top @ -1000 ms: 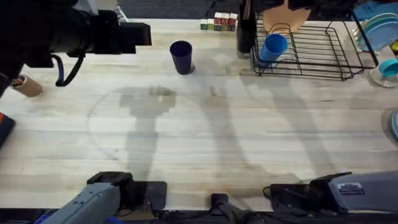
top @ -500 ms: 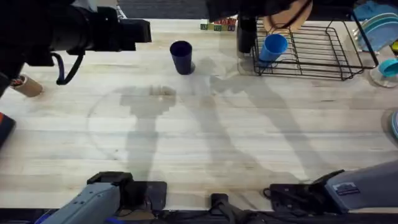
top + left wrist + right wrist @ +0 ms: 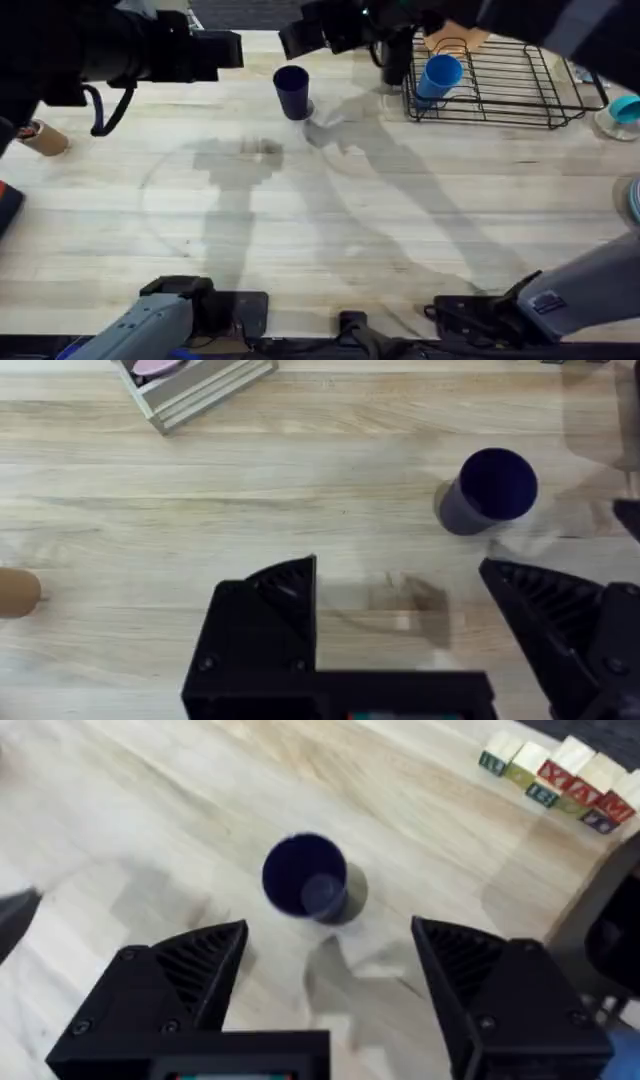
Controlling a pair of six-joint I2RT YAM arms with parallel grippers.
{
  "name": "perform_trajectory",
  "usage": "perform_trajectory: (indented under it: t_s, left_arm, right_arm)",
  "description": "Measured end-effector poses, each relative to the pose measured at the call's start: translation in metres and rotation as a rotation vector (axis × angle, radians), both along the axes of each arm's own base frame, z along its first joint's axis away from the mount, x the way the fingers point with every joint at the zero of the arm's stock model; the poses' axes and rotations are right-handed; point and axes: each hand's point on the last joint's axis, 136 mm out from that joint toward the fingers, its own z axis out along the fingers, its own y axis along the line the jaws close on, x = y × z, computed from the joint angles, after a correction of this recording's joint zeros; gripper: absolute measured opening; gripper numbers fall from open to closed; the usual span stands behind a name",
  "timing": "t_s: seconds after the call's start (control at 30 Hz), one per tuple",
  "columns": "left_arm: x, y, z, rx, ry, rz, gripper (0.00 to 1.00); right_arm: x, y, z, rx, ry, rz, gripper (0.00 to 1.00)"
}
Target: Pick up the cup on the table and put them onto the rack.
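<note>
Two grippers hang spread apart, each with nothing between its fingers: the right gripper (image 3: 330, 970) above the dark blue cup (image 3: 292, 91), the left gripper (image 3: 400, 610) further off. The cup stands upright at the overhead view's upper centre. That view alone shows the rack (image 3: 520, 85) at upper right, holding a light blue cup (image 3: 439, 76).

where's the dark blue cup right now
In the overhead view the dark blue cup stands upright on the table's far side, left of the black wire rack, with the right gripper hovering open just beyond it.
</note>
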Motion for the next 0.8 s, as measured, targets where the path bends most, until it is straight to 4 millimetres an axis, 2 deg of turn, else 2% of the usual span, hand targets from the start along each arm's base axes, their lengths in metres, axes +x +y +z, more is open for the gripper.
perform_trajectory:
  t_s: [0.07,0.1,0.17,0.2,0.57,0.6,0.7,0.73,0.8]
  left_arm:
    - [0.0,0.0,0.0,0.0,0.0,0.0,0.993]
    - [0.0,0.0,0.0,0.0,0.0,0.0,0.993]
    - [0.0,0.0,0.0,0.0,0.0,0.0,0.993]
    - [0.0,0.0,0.0,0.0,0.0,0.0,0.993]
    - [0.0,0.0,0.0,0.0,0.0,0.0,0.993]
    - [0.0,0.0,0.0,0.0,0.0,0.0,0.993]
    - [0.0,0.0,0.0,0.0,0.0,0.0,0.993]
    - [0.0,0.0,0.0,0.0,0.0,0.0,0.993]
    - [0.0,0.0,0.0,0.0,0.0,0.0,0.993]
  right_arm:
    - [0.007,0.004,-0.006,0.007,-0.007,-0.005,0.992]
    - [0.018,0.01,-0.018,0.014,-0.01,-0.012,0.992]
    - [0.022,0.013,-0.027,0.014,-0.002,-0.016,0.992]
    - [0.027,0.016,-0.041,0.012,0.019,-0.025,0.992]
    - [0.038,0.022,-0.102,-0.01,0.117,-0.07,0.992]
    - [0.041,0.023,-0.115,-0.006,0.139,-0.086,0.96]
    - [0.042,0.024,-0.123,-0.002,0.155,-0.099,0.889]
    - [0.042,0.024,-0.125,0.0,0.16,-0.104,0.778]
    - [0.042,0.024,-0.126,0.001,0.165,-0.108,0.496]
